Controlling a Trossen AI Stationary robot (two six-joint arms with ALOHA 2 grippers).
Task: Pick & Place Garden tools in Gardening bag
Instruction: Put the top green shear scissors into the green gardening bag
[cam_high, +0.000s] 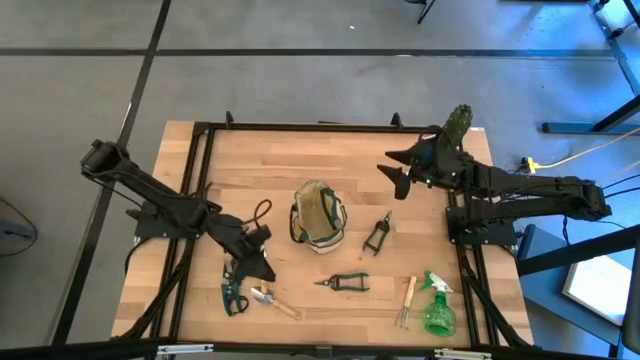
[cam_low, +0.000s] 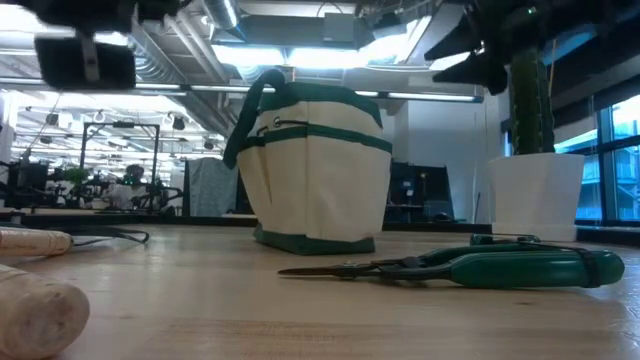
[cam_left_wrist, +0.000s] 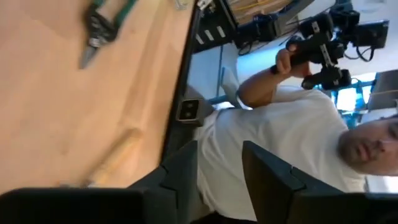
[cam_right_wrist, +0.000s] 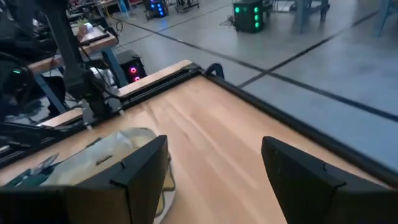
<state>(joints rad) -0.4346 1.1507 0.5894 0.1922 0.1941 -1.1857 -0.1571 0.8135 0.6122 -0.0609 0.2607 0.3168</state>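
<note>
The gardening bag (cam_high: 318, 215) stands upright mid-table, beige with green trim (cam_low: 315, 165). Garden tools lie flat around it: green-handled pruners (cam_high: 235, 295) and a wooden-handled trowel (cam_high: 272, 300) near left, black pruners (cam_high: 377, 235), green shears (cam_high: 343, 283) (cam_low: 470, 268), a hand fork (cam_high: 405, 302) and a green spray bottle (cam_high: 436, 305). My left gripper (cam_high: 258, 268) hovers part open, high over the table near the trowel and pruners, nothing between its fingers (cam_left_wrist: 221, 177); the trowel's handle (cam_left_wrist: 115, 155) lies below. My right gripper (cam_high: 395, 170) hangs open at the far right, facing the bag (cam_right_wrist: 214, 180).
A cactus in a white pot (cam_high: 458, 125) (cam_low: 535, 195) stands at the far right corner, close behind the right arm. A black cord loop (cam_high: 262, 210) lies left of the bag. A person in a white shirt (cam_left_wrist: 280, 124) stands beyond the table's near edge.
</note>
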